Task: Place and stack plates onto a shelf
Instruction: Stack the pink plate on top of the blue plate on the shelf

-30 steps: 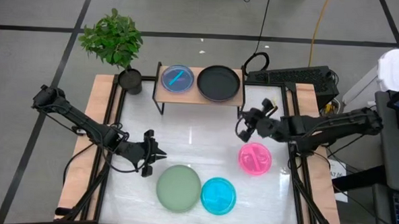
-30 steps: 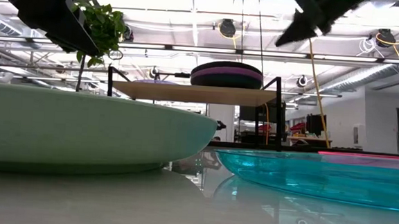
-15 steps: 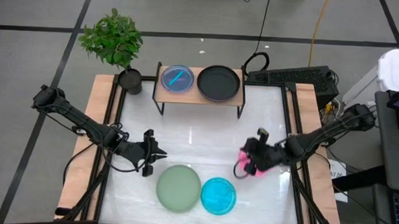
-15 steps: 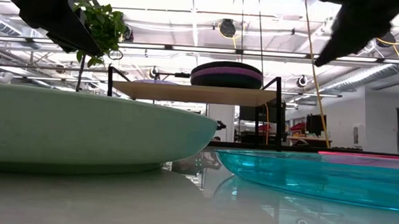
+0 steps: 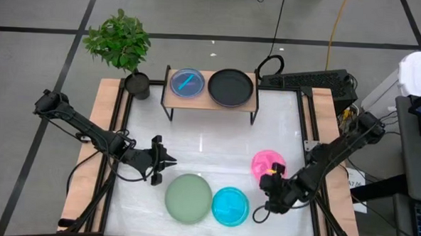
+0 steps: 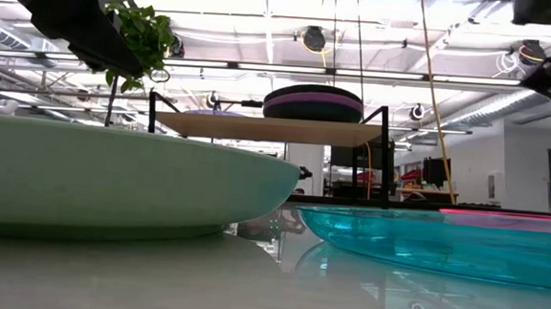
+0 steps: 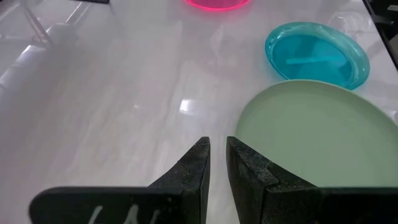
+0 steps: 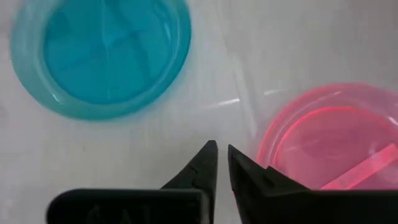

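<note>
— Pink plate point(image 5: 267, 165)? Lying on the table point(image 5: 209, 146), just beside the right gripper point(image 5: 270, 194), cyan plate point(image 5: 230, 206) on its other side.
— Holding anything? Nothing; fingers point(image 8: 202, 163) nearly touching.
— Left gripper point(image 5: 163, 161)? Hovering beside the green plate point(image 5: 188, 198), almost closed, gripping nothing.
— Shelf point(image 5: 210, 100)? Well beyond both, carrying a cyan-and-pink stack point(image 5: 187, 82) and a dark one point(image 5: 230, 86).

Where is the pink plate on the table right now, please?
In the high view the pink plate lies on the white table's right side, just beyond the right hand, with the cyan plate nearer the front.
</note>
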`<control>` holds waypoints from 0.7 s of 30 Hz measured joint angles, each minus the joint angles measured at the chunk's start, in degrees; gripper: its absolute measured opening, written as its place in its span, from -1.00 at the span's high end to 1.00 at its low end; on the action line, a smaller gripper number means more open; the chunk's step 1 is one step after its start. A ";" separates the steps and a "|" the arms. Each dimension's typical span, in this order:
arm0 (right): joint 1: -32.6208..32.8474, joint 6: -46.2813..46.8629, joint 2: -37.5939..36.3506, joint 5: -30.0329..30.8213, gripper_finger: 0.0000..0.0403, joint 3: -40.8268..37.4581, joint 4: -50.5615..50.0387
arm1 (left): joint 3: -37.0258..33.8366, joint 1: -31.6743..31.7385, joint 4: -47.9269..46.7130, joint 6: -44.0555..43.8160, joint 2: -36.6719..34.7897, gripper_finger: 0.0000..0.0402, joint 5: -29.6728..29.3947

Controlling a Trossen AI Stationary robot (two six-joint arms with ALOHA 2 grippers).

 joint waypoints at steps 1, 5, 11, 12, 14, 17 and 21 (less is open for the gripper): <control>0.57 -0.01 0.86 -0.04 0.84 0.00 -0.02 | 0.00 0.00 0.17 -0.03 -0.02 0.71 0.00; 1.96 -0.03 3.97 0.02 0.71 0.00 -0.41 | 0.00 -0.02 0.24 -0.07 -0.02 0.71 0.01; 2.64 0.19 7.41 0.20 0.58 0.00 -3.62 | 0.00 -0.04 0.24 -0.11 -0.02 0.71 0.02; 2.64 0.24 7.76 0.19 0.57 0.00 -4.02 | 0.00 -0.04 0.24 -0.09 -0.02 0.71 0.02; 2.64 0.22 8.24 0.21 0.56 0.00 -4.55 | 0.00 -0.04 0.24 -0.04 -0.02 0.71 0.02; 2.64 0.12 8.15 0.48 0.56 0.00 -5.41 | 0.00 -0.04 0.24 -0.02 -0.02 0.71 0.02; 2.64 0.35 8.17 0.38 0.56 -0.01 -8.74 | 0.00 0.00 0.24 0.45 -0.02 0.71 0.02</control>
